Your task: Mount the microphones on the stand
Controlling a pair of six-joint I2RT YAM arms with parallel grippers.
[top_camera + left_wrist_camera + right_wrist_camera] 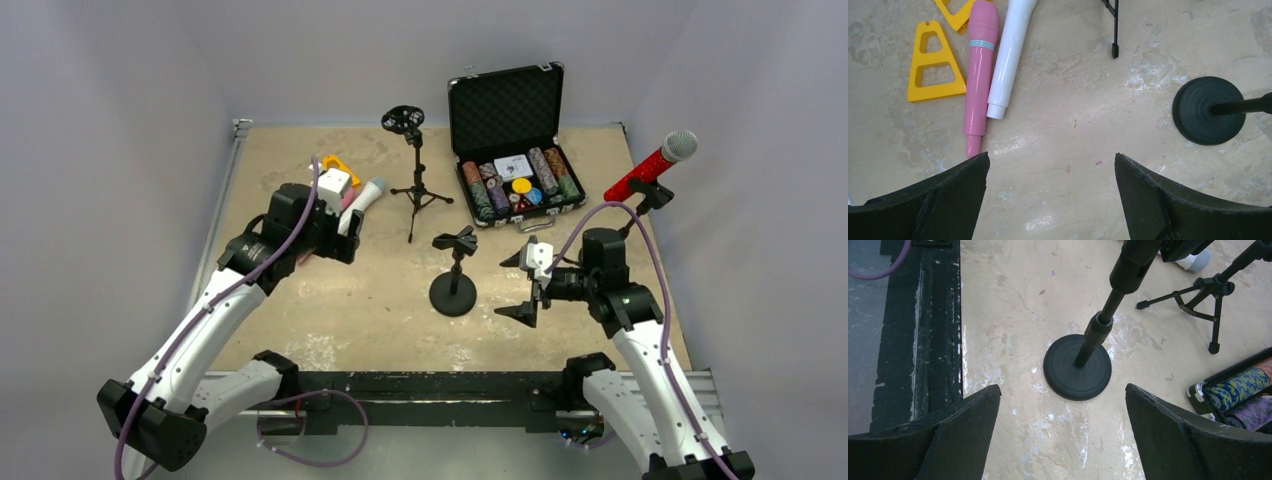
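The pink microphone [979,75] and the white microphone [1010,55] lie side by side on the table. My left gripper [1051,156] is open and empty just near of their handle ends; from above it [340,240] partly hides them, and the white microphone [362,200] shows most. The red microphone [650,170] sits in a clip on a stand at the far right. A round-base stand [455,270] with an empty clip stands mid-table. My right gripper [520,287] is open and empty to its right, facing its base [1078,367].
A black tripod stand [415,170] with a round head stands behind the round-base stand. An open black case of poker chips [515,150] is at the back right. Yellow triangular pieces [933,65] lie left of the pink microphone. Grey walls close in the table.
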